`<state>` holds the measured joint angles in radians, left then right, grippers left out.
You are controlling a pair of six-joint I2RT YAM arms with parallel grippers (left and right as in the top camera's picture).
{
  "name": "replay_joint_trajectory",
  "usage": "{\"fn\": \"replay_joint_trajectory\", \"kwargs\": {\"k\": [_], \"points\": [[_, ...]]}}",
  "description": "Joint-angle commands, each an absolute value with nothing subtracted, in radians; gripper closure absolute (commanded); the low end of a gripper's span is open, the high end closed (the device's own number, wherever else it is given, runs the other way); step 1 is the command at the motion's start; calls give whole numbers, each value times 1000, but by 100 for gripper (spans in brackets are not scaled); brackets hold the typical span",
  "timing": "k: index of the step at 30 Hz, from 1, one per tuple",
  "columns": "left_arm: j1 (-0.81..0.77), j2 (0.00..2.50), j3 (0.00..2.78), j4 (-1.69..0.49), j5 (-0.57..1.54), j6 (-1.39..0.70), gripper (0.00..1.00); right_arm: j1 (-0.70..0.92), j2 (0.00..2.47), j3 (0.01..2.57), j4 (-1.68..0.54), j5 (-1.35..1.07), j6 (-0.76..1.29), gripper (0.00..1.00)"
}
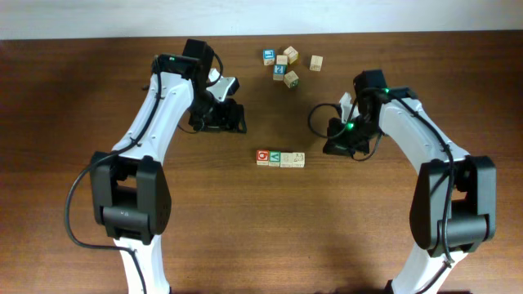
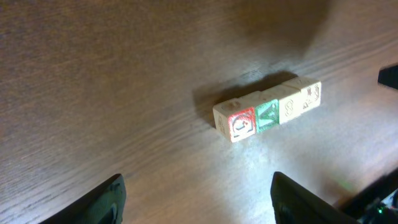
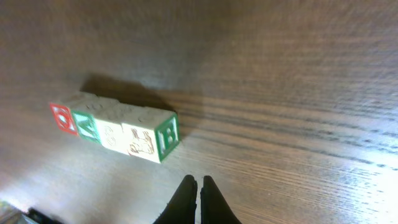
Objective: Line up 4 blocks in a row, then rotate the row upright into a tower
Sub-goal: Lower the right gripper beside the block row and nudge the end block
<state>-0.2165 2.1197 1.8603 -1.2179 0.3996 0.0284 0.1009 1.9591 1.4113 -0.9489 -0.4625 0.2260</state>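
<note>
The 4 blocks lie touching in one short row (image 1: 280, 158) at the middle of the table. The leftmost shows a red face (image 1: 262, 158), the one beside it a green face (image 1: 275, 158), and the other two have pale tops. In the left wrist view the row (image 2: 267, 115) lies ahead and to the right of my left gripper (image 2: 197, 180), which is open with nothing between its fingers. In the right wrist view the row (image 3: 118, 130) ends in a green B face (image 3: 166, 138) just ahead and left of my right gripper (image 3: 198, 182), which is shut on nothing.
Several loose cubes (image 1: 288, 65), some blue-faced, lie scattered at the back of the table. My left gripper (image 1: 231, 117) hovers up and left of the row. Off the row's right end is my right gripper (image 1: 337, 145).
</note>
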Motion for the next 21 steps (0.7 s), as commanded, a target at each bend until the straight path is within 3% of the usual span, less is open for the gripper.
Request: {"fn": "replay_joint_trajectory", "kwargs": {"k": [1,4,9,15,16,18,20,21], "points": [[-215,2134,1850,-1193,357,-38,30,105,1971,1390,-933,-515,161,93],[-212,2134,1850,-1175,325,-106,31,118,1972,1379,-897,-527,161,94],[-212,2143,1850,-1143,325,-172,46,119,1972,1293,-782,-533,161,94],[-213,2200,1837,-1137,323,-302,52,120,1972,1216,-658,-580,170,94],[-213,2200,1828,-1136,307,-300,56,120,1972,1211,-653,-580,172,95],[-206,2200,1818,-1139,228,-247,75,120,1972,1206,-653,-580,172,95],[-178,2199,1818,-1132,241,-146,100,119,1972,1206,-652,-585,172,95],[-167,2194,1818,-1132,268,-105,100,112,1971,1209,-651,-604,172,95]]}}
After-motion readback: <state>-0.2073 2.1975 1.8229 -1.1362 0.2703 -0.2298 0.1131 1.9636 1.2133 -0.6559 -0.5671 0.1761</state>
